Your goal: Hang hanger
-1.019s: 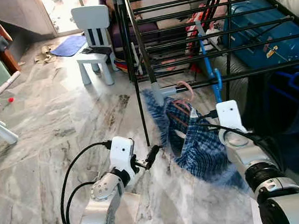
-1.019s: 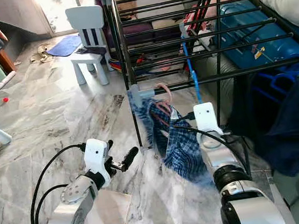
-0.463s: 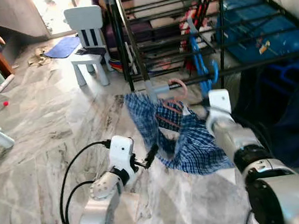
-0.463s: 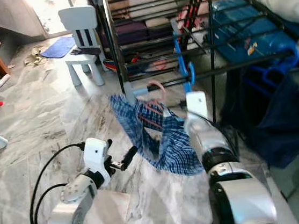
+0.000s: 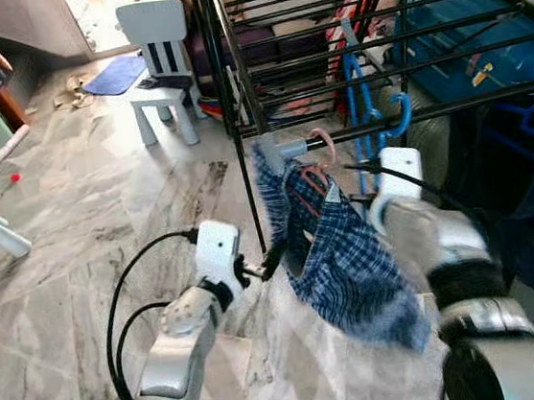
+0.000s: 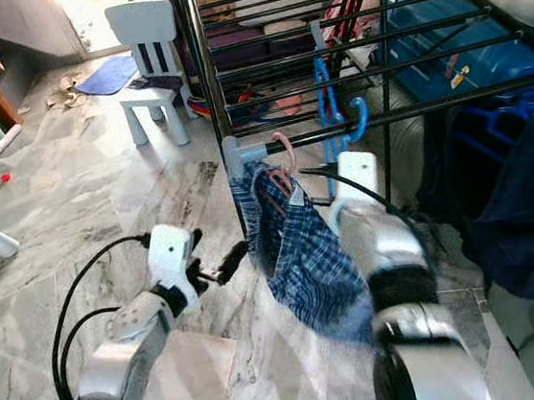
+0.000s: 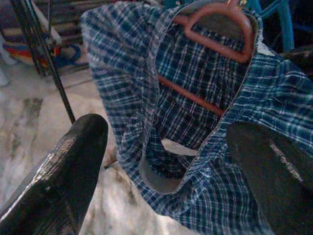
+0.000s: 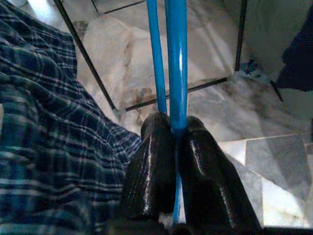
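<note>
A blue hanger (image 8: 177, 58) is pinched by its thin bar in my right gripper (image 8: 177, 129), which is shut on it. Its hook (image 6: 358, 112) curls at the front rail (image 6: 449, 99) of the black drying rack; I cannot tell whether it rests on the rail. Beside it a pink hanger (image 5: 322, 142) hangs from the same rail near the corner and carries a blue plaid shirt (image 5: 343, 261). My left gripper (image 5: 272, 257) is open, low by the rack's corner leg, and its fingers (image 7: 63, 166) face the shirt (image 7: 195, 98) without touching it.
A white child's chair (image 5: 160, 53) stands on the marble floor to the left of the rack. A blue suitcase (image 5: 482, 50) lies under the rack. A dark blue garment (image 6: 508, 201) hangs from the rail at the right. A blue mat (image 5: 118, 74) lies at the back.
My right arm has risen and brought the blue hanger's hook up to the front rail. The plaid shirt swung out to the left and back. My left gripper is closer to the shirt.
</note>
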`<state>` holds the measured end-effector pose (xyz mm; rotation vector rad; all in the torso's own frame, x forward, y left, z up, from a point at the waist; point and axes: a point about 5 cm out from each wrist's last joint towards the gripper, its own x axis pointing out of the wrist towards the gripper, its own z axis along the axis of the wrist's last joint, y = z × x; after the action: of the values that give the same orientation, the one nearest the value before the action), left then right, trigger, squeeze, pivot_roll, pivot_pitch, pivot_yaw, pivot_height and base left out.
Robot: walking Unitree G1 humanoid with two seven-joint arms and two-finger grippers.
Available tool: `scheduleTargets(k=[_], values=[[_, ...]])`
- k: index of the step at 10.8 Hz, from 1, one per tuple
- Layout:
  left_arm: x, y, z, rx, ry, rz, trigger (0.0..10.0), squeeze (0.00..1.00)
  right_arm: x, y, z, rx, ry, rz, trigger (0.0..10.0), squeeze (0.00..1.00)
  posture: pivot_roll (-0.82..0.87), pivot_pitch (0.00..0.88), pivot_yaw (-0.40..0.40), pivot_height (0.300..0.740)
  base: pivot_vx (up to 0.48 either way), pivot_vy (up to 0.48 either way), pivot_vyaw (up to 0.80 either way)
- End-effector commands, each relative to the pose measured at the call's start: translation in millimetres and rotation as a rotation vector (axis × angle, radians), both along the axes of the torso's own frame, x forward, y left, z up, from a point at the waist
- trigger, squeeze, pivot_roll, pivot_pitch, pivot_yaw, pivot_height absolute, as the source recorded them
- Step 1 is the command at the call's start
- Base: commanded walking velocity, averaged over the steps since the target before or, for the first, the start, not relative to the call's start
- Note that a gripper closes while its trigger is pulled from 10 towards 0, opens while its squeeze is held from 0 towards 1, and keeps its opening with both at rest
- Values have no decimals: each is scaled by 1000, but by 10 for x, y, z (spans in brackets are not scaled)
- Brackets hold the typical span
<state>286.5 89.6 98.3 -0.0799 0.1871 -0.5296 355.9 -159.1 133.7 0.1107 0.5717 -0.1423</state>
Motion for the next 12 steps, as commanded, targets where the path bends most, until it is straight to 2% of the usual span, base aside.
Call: scheduleTargets(k=[1, 2, 4, 5, 6, 7, 8, 10, 12], values=[[-86, -4, -31, 1, 31, -4, 10000, 0, -133, -67, -51, -9, 44, -50, 10000, 0, -98, 92, 87, 740, 0, 0, 0], [-127, -23, -14, 8, 5, -24, 10000, 0, -237, -68, -169, -10, 81, -39, 10000, 0, -91, 99, 89, 740, 0, 0, 0], [-208, 85, -62, 16, -40, 23, 10000, 0, -448, -123, -392, -86, 122, -21, 10000, 0, -111, 82, 83, 740, 0, 0, 0], [-210, 203, -219, 87, -38, 145, 10000, 0, -620, -159, -578, -118, 176, -5, 10000, 0, -117, 86, 82, 740, 0, 0, 0], [-184, 283, -277, 135, -54, 221, 10000, 0, -680, -169, -656, -134, 197, -2, 10000, 0, -129, 93, 80, 740, 0, 0, 0], [-167, 379, -356, 155, -20, 264, 10000, 0, -703, -150, -675, -130, 210, -7, 10000, 0, -146, 102, 72, 740, 0, 0, 0], [-168, 405, -419, 165, -12, 260, 10000, 0, -695, -149, -648, -171, 182, 6, 10000, 0, -153, 98, 74, 740, 0, 0, 0], [-134, 468, -539, 180, 2, 290, 10000, 0, -632, -158, -540, -240, 65, 30, 10000, 0, -160, 82, 85, 740, 0, 0, 0], [-52, 525, -603, 213, 1, 333, 10000, 0, -576, -171, -550, -208, 42, 18, 10000, 0, -177, 56, 105, 740, 0, 0, 0]])
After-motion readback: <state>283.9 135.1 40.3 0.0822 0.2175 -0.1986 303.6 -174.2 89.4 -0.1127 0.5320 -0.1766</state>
